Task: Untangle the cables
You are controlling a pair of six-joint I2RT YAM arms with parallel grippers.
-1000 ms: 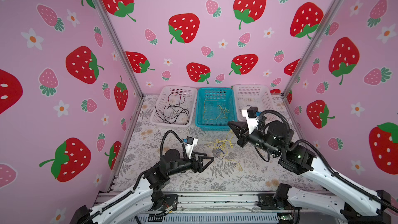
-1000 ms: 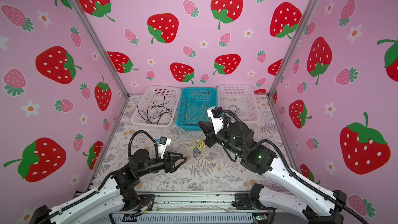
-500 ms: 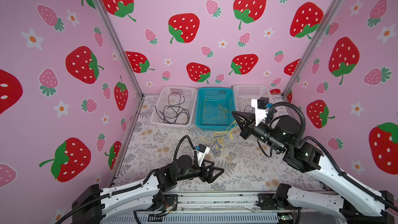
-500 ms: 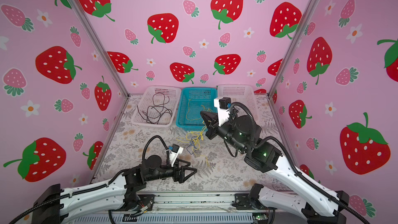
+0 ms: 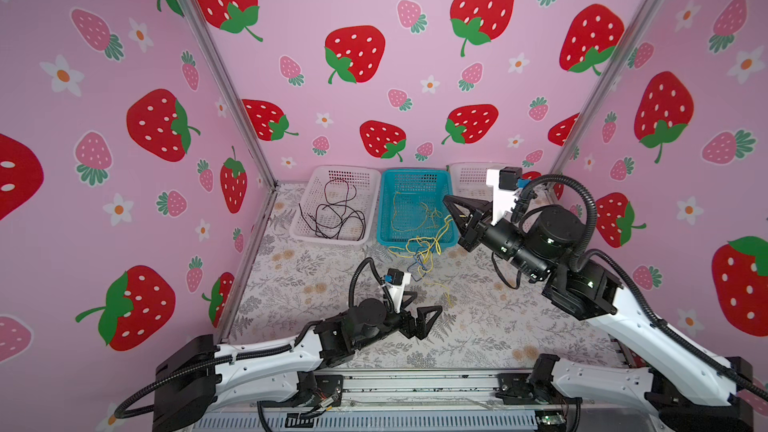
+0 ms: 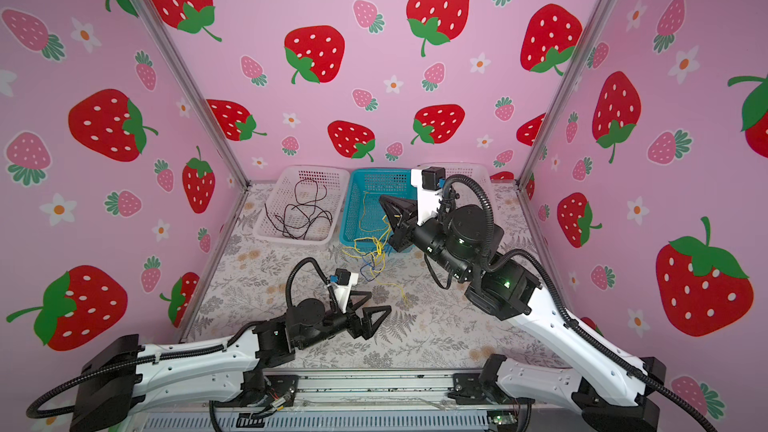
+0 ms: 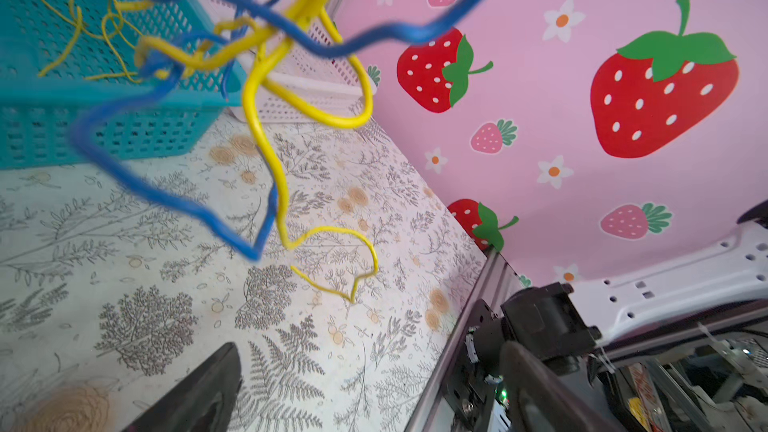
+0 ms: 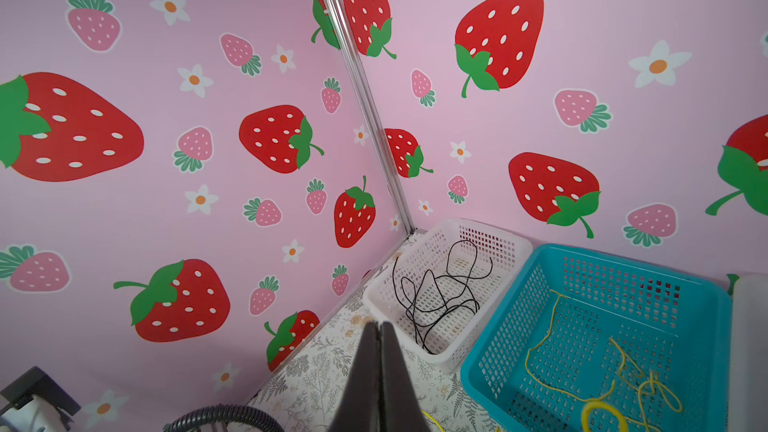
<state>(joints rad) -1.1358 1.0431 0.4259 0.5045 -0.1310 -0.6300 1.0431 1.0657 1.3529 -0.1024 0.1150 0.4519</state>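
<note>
Fingers of right gripper (image 5: 451, 211) clenched on cables (image 5: 419, 249), tangle dangling beneath; left gripper (image 5: 422, 306) splayed, empty, just short of tangle. I fear upward pull cinches yellow-blue knot, or thin strand slips free.

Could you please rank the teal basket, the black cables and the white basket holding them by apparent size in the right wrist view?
1. teal basket (nearer the camera, so unsure)
2. white basket
3. black cables
</note>
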